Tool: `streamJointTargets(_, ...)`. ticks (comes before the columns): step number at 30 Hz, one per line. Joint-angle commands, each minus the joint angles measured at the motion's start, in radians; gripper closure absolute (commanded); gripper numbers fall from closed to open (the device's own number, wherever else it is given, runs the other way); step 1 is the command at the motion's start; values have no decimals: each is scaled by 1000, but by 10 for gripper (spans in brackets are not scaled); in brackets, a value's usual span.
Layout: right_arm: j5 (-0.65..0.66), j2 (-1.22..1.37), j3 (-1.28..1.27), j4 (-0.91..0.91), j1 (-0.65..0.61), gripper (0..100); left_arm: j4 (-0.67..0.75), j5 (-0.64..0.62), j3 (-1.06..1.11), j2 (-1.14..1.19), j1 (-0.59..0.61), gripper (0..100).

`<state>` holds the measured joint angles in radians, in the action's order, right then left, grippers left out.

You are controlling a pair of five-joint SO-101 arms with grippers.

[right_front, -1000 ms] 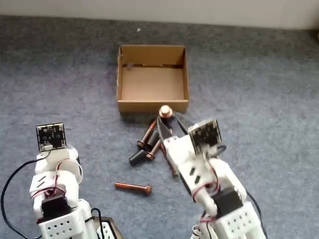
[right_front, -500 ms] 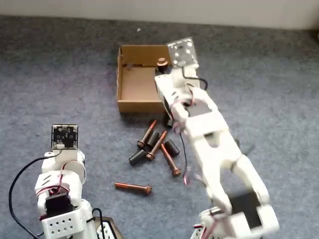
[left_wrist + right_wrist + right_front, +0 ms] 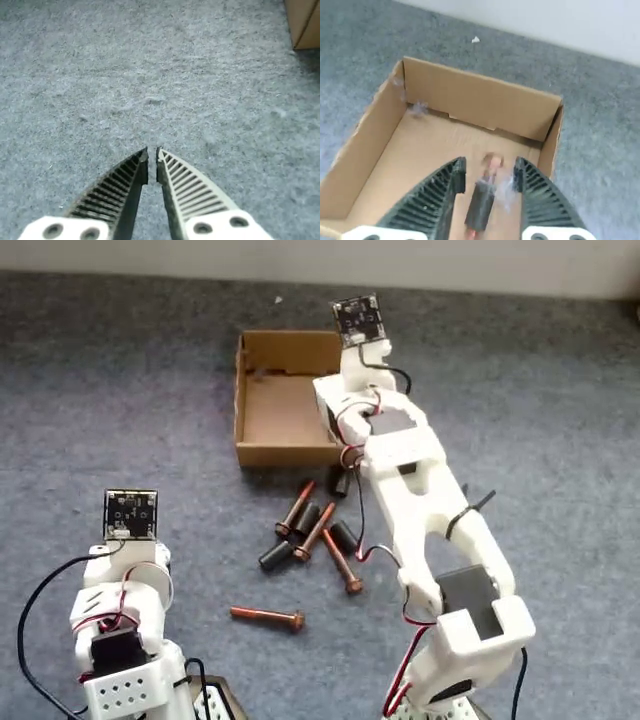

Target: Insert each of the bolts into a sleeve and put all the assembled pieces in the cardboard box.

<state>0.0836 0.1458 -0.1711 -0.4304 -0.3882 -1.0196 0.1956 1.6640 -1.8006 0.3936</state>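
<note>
Copper bolt head (image 3: 493, 162) pokes from black sleeve (image 3: 480, 206), inside cardboard box (image 3: 475, 102).

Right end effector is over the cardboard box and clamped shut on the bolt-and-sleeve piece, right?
Not quite. The right end effector is over the cardboard box, but it is open, not shut: the right wrist view shows gaps between its fingers and the bolt-and-sleeve piece.

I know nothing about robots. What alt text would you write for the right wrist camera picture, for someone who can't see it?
A bolt inside a black sleeve shows between the spread fingers of the right gripper, touching neither, seen against the floor of an open cardboard box. The box stands on grey carpet.
</note>
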Motion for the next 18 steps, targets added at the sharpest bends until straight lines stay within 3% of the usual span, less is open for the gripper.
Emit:
streamJointTargets(1, 6, -28, 105, -165, 8, 843, 20, 9, 1, -8, -13, 947)
streamJointTargets(9, 9, -28, 303, -710, -2, 843, 20, 9, 1, -8, -13, 947)
streamJointTargets(15, 258, -28, 360, -1010, -74, 843, 20, 9, 1, -8, -13, 947)
streamJointTargets(18, 253, -24, 341, -1089, -117, 843, 20, 9, 2, -8, -13, 947)
